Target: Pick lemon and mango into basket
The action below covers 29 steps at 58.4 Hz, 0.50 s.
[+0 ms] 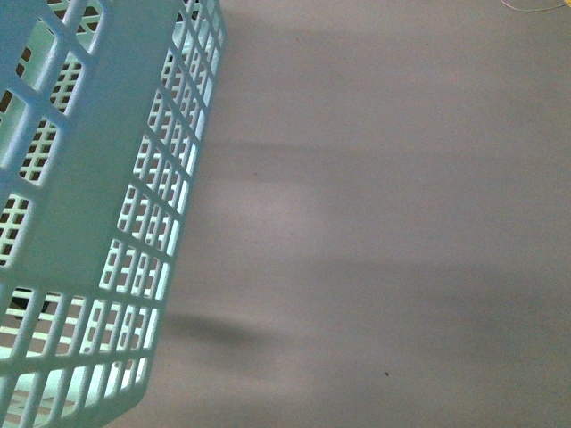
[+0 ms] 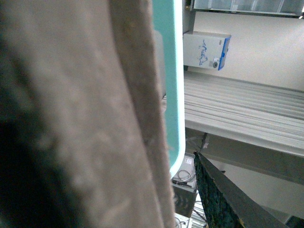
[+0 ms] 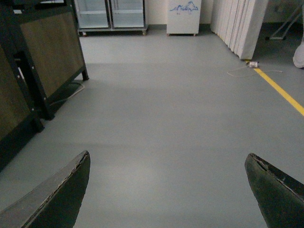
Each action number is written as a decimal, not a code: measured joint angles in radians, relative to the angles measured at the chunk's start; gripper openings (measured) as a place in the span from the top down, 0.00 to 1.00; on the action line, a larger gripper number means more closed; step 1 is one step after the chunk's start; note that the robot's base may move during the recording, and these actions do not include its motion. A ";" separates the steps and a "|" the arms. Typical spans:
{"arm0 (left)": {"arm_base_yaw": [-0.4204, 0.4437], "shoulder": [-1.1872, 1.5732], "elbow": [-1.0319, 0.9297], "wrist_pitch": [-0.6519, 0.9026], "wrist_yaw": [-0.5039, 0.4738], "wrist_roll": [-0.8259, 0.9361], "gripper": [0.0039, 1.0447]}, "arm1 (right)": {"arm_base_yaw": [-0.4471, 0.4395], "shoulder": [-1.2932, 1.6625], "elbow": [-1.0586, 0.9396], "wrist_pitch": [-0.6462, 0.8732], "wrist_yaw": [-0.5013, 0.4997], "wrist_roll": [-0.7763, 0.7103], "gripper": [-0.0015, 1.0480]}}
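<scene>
Basket [image 1: 89, 196] cropped by the front view's left edge, left wrist view mostly blocked by blurred tan surface [image 2: 71, 118]

Smooth, slightly glossy plastic on the mint-teal slotted basket [image 1: 98, 178]. Grey surface [image 1: 375, 223] beneath is plain with a faint sheen. Beige-brown blurred mass [image 2: 85, 118] looks fuzzy, cloth-like. Dark right fingers [image 3: 61, 194] are matt with scuffed edges. Grey floor [image 3: 166, 109] is smooth with a faint sheen. Brown wood-grain panel [image 3: 47, 47].
</scene>
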 joint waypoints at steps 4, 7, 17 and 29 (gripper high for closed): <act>0.000 0.000 0.001 0.000 0.000 0.000 0.73 | 0.000 0.000 0.000 0.000 0.000 0.000 0.08; 0.000 0.000 0.001 0.000 0.000 0.000 0.73 | 0.000 0.000 0.000 0.000 0.000 0.000 0.08; 0.000 0.000 0.001 0.000 0.000 0.000 0.73 | 0.000 0.000 0.000 0.000 0.000 -0.001 0.08; 0.000 0.000 0.002 0.000 0.000 0.000 0.73 | 0.000 0.000 0.000 0.000 0.000 -0.001 0.08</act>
